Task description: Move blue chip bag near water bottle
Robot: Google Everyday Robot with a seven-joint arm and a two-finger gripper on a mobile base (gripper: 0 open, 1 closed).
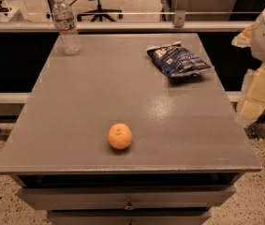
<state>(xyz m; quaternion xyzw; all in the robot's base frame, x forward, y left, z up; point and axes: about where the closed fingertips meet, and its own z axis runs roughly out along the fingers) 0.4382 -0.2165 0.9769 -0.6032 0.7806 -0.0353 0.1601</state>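
- Plainly nothing done yet: blue chip bag (179, 60) lies far right, well apart from the water bottle (66, 26) — far left.
- My gripper (256, 97) hangs off the table (122, 93) at its right edge — it is open.

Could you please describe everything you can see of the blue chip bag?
The blue chip bag is a small, crinkled dark-blue foil packet with white lettering and pale sealed ends. It lies flat at the far right of the grey table, touching only its top. The tool is beyond the table's right edge, apart from the bag.
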